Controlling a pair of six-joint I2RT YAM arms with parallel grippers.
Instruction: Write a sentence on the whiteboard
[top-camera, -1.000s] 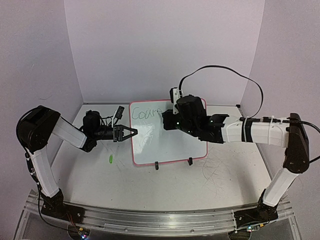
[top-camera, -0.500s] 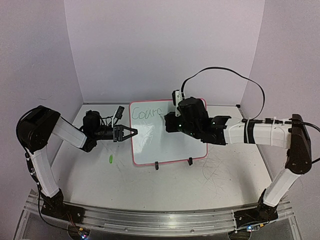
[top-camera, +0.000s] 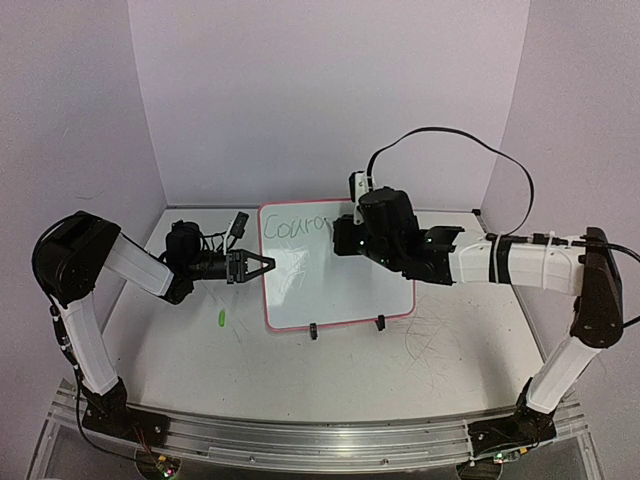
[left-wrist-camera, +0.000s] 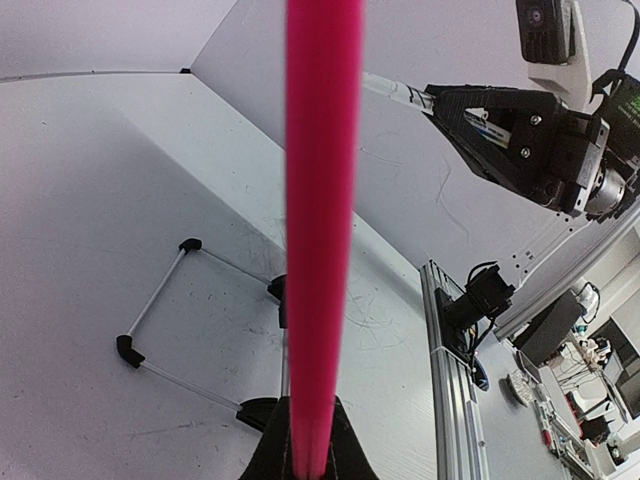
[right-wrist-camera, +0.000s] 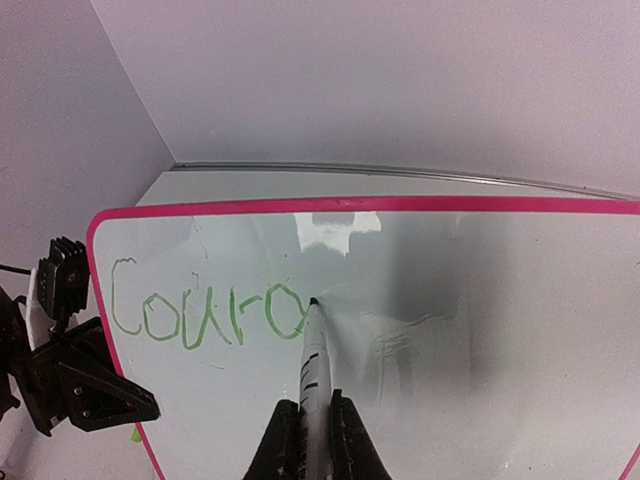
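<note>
Top view: the whiteboard (top-camera: 340, 290) sits mid-table, propped up, its long side running left-right, with the left gripper (top-camera: 262, 265) pinching its left edge. Left wrist: the pink rim (left-wrist-camera: 322, 230) is clamped between the jaws. Right wrist: the right gripper (right-wrist-camera: 310, 410) grips a marker (right-wrist-camera: 312, 365) pointing away, tip on the sentence (right-wrist-camera: 205, 315) at "Coura". My call: light, even pressure, strokes heading rightward.

The whiteboard (top-camera: 340, 285), glossy white with rounded corners and a thin pink-red rim (left-wrist-camera: 322, 200), sits mid-table towards the far wall, with two black clip feet on its near edge. The sentence (right-wrist-camera: 205, 315) is thin green handwriting along the board's far-left part, reading "Coura".
</note>
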